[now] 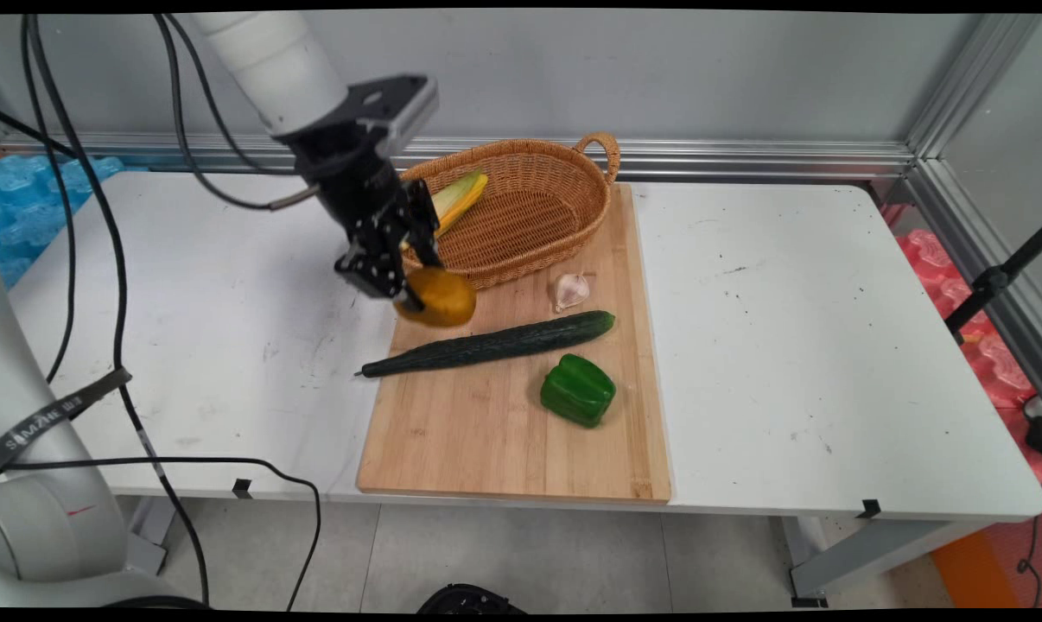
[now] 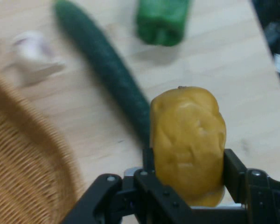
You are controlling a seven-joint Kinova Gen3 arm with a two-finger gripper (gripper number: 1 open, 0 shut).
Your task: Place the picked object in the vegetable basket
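While the arm reaches down from upper left, the end effector (image 1: pixel 413 289) is closed on a yellow potato (image 1: pixel 439 296), one finger on each side of it, as the hand view shows clearly (image 2: pixel 188 144). The potato is held at the far-left corner of the board (image 1: pixel 486 432), just in front of the basket (image 1: pixel 538 216); it is well above the wood, not touching it.

Other things, all given rel. to the board:
- Basket: wicker, w/ a handle, sits on the far end of the board. A corn (image 1: pixel 456 199) leans inside, at its left wall.
- Garlic (image 1: pixel 570 289): on the board, just in front of the basket, right of the potato.
- Cucumber (image 1: pixel 495 344): lies across the board's middle, its thin end passing over the left edge onto the desk (image 1: pixel 789 345).
- Pepper (image 1: pixel 578 390): green, on the board, near side of the cucumber, close to the right edge.

Board lies approx. in the centre of the desk.
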